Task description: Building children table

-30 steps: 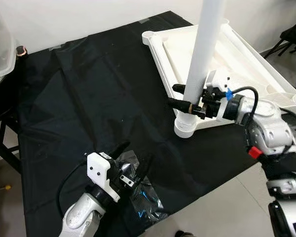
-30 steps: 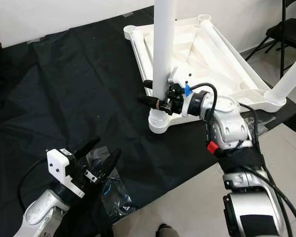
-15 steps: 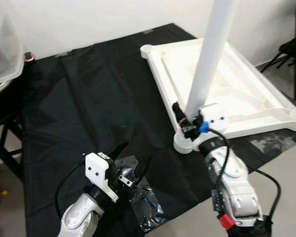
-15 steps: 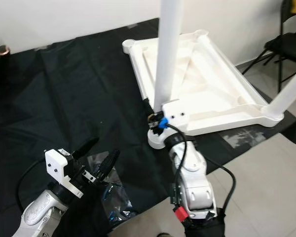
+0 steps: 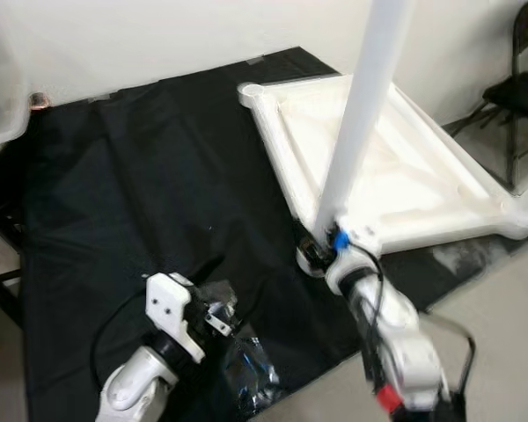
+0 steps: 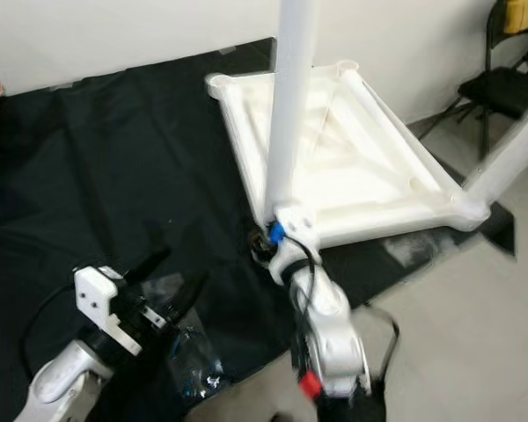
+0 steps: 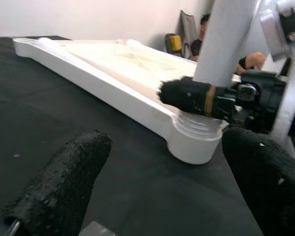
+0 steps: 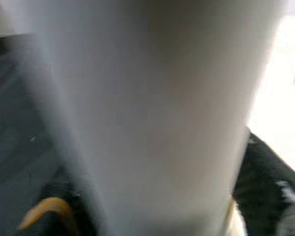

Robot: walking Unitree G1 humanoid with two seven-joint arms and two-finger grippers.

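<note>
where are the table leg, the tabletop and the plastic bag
table leg [image 5: 361,114], left eye view, middle of the upright white tube
tabletop [image 5: 396,176], left eye view, bare underside of the white panel on the black sheet
plastic bag [image 5: 251,374], left eye view, crinkled clear film by the left gripper [image 5: 238,294]

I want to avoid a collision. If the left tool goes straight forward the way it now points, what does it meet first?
Probably the white corner socket of the upturned table top, where the right tool holds the leg. Before it lies only black cloth; depth is uncertain.
</note>
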